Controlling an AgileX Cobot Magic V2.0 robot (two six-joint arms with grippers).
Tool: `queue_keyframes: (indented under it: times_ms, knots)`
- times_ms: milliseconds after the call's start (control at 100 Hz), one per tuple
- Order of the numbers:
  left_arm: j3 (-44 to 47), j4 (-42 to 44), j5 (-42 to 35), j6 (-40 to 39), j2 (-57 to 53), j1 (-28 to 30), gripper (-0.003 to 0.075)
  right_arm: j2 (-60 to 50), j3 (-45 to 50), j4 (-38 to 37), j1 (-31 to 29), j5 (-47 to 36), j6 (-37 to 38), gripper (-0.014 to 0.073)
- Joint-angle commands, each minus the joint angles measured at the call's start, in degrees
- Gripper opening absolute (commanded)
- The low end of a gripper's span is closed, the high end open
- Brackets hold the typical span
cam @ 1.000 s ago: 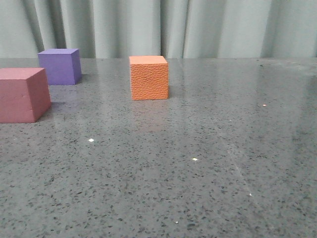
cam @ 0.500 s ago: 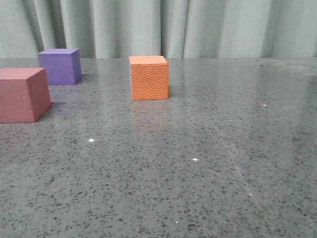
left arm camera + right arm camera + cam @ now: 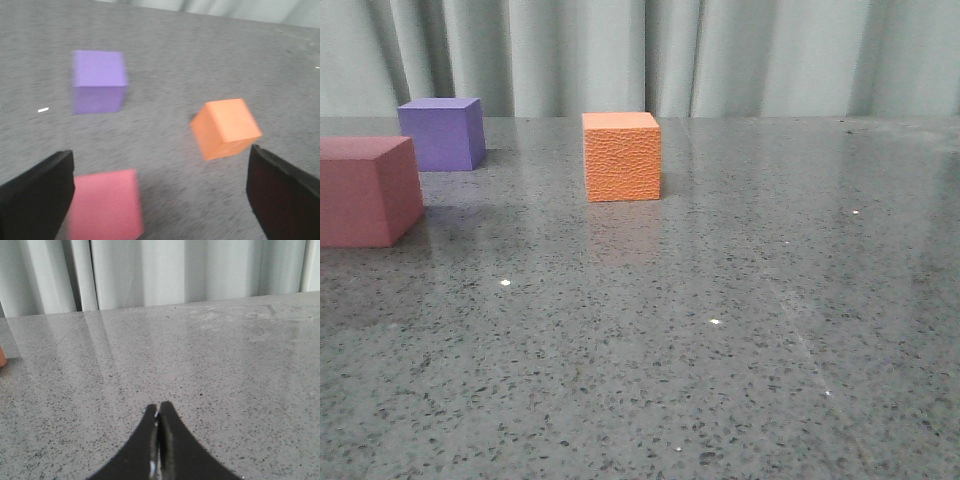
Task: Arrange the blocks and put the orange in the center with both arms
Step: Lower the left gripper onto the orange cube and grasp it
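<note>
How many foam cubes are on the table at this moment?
3. The orange cube stands near the middle, the purple cube far back on the left, and the red cube at the left edge, nearer the camera. None looks hidden.

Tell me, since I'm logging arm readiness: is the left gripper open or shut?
Open. In the left wrist view the left gripper's two black fingers stand far apart at opposite edges, with nothing between them but the table and the pinkish-red cube.

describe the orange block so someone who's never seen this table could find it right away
On the speckled grey table, in front of the pale curtain, three foam cubes stand apart from one another. The orange cube stands alone near the middle, right of the purple cube and the pinkish-red cube. It alone has a pebbled face.
</note>
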Motion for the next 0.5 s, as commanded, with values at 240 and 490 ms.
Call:
queue_keyframes:
  times_ms: [240, 490]
  knots:
    - [-21.5, 24.9, 1.0, -26.5, 24.7, -14.7, 0.0649, -1.4, -0.8, 0.0, -0.4, -4.5, -0.4, -0.0067]
    - [-38.2, 34.8, 15.8, -30.2, 37.8, -21.8, 0.065, -1.4, -0.8, 0.0, -0.4, -4.5, -0.4, -0.0067]
